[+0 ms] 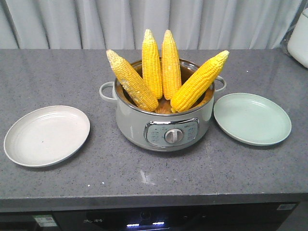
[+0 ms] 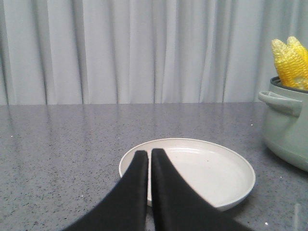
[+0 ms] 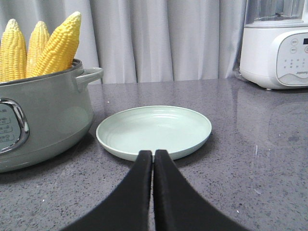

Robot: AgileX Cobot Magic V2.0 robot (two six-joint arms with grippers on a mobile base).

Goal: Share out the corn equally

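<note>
Corn (image 1: 152, 65): four cobs, butt-down in pot (image 1: 163, 127), tips fanned up and out past rim.
Pot: mid-counter, dial facing front edge, one handle toward each plate.
White plate (image 1: 46, 135): left of pot, open gap of stone between.
Green plate (image 1: 252, 118): right of pot, rim just beside pot wall.
Left gripper (image 2: 148, 153): jaws closed on nothing, tips at white plate's near rim.
Right gripper (image 3: 153, 154): jaws closed, empty, at green plate's near rim.
Counter (image 1: 144, 178): wide open strip before front edge; white appliance (image 3: 276, 48) far right, near back.
</note>
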